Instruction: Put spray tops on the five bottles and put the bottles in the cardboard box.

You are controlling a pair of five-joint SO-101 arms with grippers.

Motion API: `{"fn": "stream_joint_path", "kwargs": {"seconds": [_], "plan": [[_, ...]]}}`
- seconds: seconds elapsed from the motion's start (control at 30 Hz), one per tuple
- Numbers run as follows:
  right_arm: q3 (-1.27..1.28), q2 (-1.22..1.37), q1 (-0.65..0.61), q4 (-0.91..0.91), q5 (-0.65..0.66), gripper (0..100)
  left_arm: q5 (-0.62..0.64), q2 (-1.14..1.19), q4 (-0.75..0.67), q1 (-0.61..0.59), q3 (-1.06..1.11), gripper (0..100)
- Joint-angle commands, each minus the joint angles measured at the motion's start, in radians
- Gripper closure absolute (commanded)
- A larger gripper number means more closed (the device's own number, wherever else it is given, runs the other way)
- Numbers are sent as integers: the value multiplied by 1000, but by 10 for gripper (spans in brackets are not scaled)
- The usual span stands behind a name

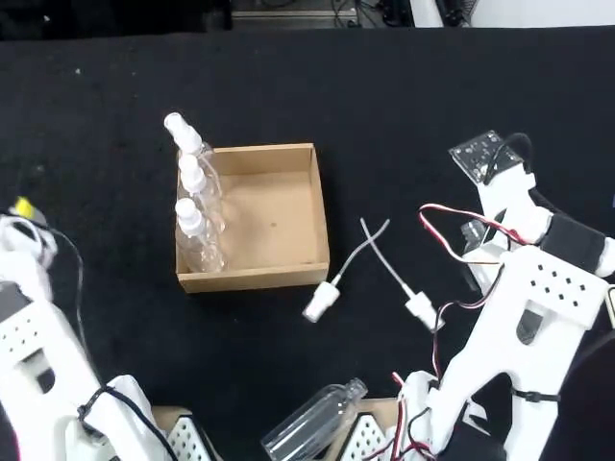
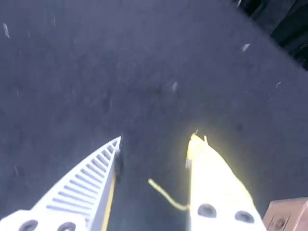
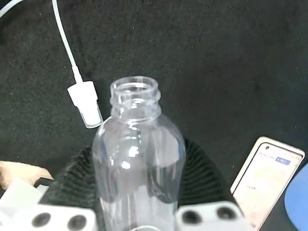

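Bottles with tops fitted, three of them, stand in a row along the left wall inside the cardboard box. My right gripper is clamped around an uncapped clear bottle above the black table, with the open neck pointing far-left. One loose spray top lies just off the box's near right corner, and a second spray top lies further right, their thin tubes crossing. My left gripper hangs over the dark cloth with its fingers spread apart. I can see a phone lying beside the right gripper.
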Motion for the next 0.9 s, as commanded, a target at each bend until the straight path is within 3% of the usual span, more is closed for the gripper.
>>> {"fn": "stream_joint_path", "kwargs": {"seconds": [0.0, 0.13, 0.3, 0.47, 0.87], "plan": [[-13, -56, 77, -21, -2, 988, -157, -15, 133, 67, -321, 801], [-8, -48, 161, -101, -5, 988, -245, -14, 282, 185, -552, 801], [-12, -51, 265, -141, -8, 988, -330, -12, 431, 484, -759, 801], [-13, -48, 351, -180, -44, 988, -379, 29, 463, 825, -759, 801], [-73, 76, 582, -333, -49, 988, -376, 388, 456, 1345, -657, 801]]}}
